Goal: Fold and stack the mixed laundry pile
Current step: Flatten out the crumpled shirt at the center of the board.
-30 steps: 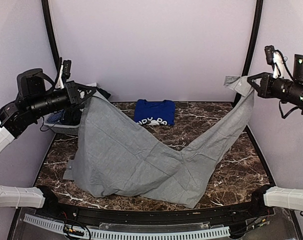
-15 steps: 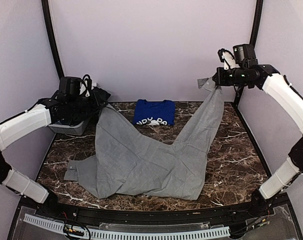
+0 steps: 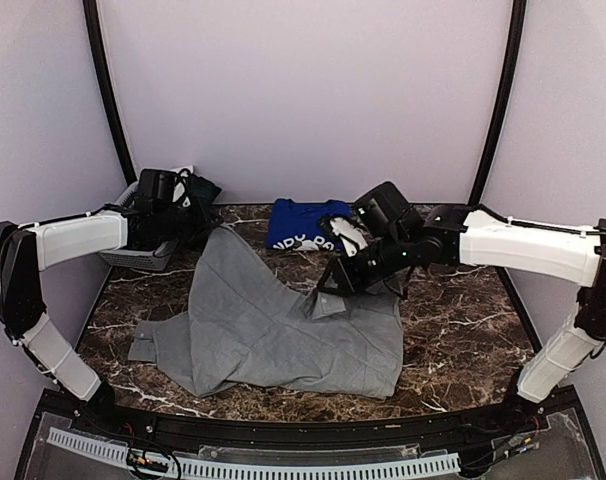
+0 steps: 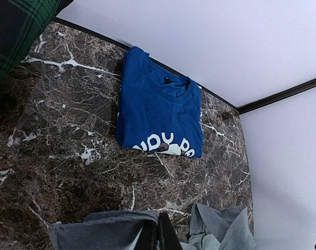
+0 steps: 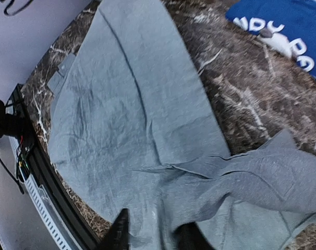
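A light-grey collared shirt [image 3: 273, 330] lies spread on the marble table, its right part folded over toward the middle. My left gripper [image 3: 208, 222] is shut on its back left corner, well above the table; the left wrist view shows the closed fingertips [image 4: 159, 235] pinching grey cloth [image 4: 95, 232]. My right gripper [image 3: 331, 283] is well above the shirt's middle near the collar, with its jaws apart over the cloth [image 5: 121, 104] in the right wrist view [image 5: 154, 237]. A folded royal-blue T-shirt [image 3: 308, 224] with white print lies at the back centre.
A grey mesh basket [image 3: 133, 255] stands at the back left with dark garments [image 3: 198, 188] on it. A dark-green plaid piece [image 4: 17, 26] shows in the left wrist view. The black front rail [image 3: 303, 430] runs along the near edge.
Both arms came down with the shirt. The right gripper swung left and down to the table's middle, laying the shirt's right side over, and its jaws now stand apart. The left gripper sank to the back left.
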Tool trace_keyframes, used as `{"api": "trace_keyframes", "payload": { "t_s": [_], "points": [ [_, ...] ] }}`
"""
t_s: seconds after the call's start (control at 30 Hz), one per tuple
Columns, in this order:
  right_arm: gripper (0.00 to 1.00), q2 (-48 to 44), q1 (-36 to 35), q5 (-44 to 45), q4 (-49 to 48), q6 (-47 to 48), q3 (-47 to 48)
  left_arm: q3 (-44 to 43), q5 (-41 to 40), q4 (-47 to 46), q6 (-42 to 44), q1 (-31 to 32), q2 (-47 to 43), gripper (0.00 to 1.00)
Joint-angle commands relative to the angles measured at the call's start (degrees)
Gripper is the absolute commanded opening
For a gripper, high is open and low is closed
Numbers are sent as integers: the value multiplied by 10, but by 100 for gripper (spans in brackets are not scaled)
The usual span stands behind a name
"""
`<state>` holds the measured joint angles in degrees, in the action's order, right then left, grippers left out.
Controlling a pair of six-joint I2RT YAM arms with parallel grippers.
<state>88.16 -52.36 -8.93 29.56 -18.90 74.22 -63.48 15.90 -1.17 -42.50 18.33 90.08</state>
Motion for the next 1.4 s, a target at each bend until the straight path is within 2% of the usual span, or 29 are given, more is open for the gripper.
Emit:
{"api": "trace_keyframes", "payload": {
  "t_s": [0.0, 0.1, 0.17, 0.23, 0.37, 0.43, 0.5, 0.6, 0.67, 0.77, 0.87, 1.03, 1.17, 1.27, 1.37],
  "points": [
    [55, 0, -32, -27, 10, 2, -8, -7, 17, -17, 7, -6, 0, 0],
    [85, -87, 5, -40, -15, 4, -61, -6, 17, -14, 9, -10, -1, 0],
    [95, -153, 48, -72, -42, -10, -107, -3, 17, -14, 9, -13, -4, 0],
    [98, -198, 93, -103, -56, -28, -147, -1, 19, -14, 10, -17, -3, 0],
    [96, -220, 118, -137, -69, -36, -197, -1, 27, -19, 9, -23, 1, 0],
    [87, -203, 114, -216, -97, -35, -206, -3, 28, -19, 10, -24, 5, 0],
    [82, -165, 75, -239, -120, -36, -184, -4, 29, -22, 11, -24, 8, 0],
    [84, -65, -30, -220, -66, 8, -73, -7, 29, -28, 9, -25, 15, 0],
    [88, -13, -82, -177, -17, 37, -1, -7, 32, -32, 4, -26, 21, 0],
    [98, 21, -92, -61, 38, 28, 29, -7, 34, -35, 1, -27, 22, 0],
    [99, 41, -93, 31, 87, 19, 28, -6, 29, -29, 8, -28, 19, 0],
    [99, 97, -169, 2, 74, 59, 34, -11, 25, -22, 20, -29, 22, 0],
    [99, 173, -227, 7, 79, 98, 143, -17, 21, -14, 23, -29, 29, 0],
    [99, 227, -237, 2, 101, 121, 256, -22, 21, -11, 27, -30, 33, 0],
    [99, 248, -241, 12, 94, 136, 312, -25, 20, 1, 35, -31, 33, 0]
  ]
}}
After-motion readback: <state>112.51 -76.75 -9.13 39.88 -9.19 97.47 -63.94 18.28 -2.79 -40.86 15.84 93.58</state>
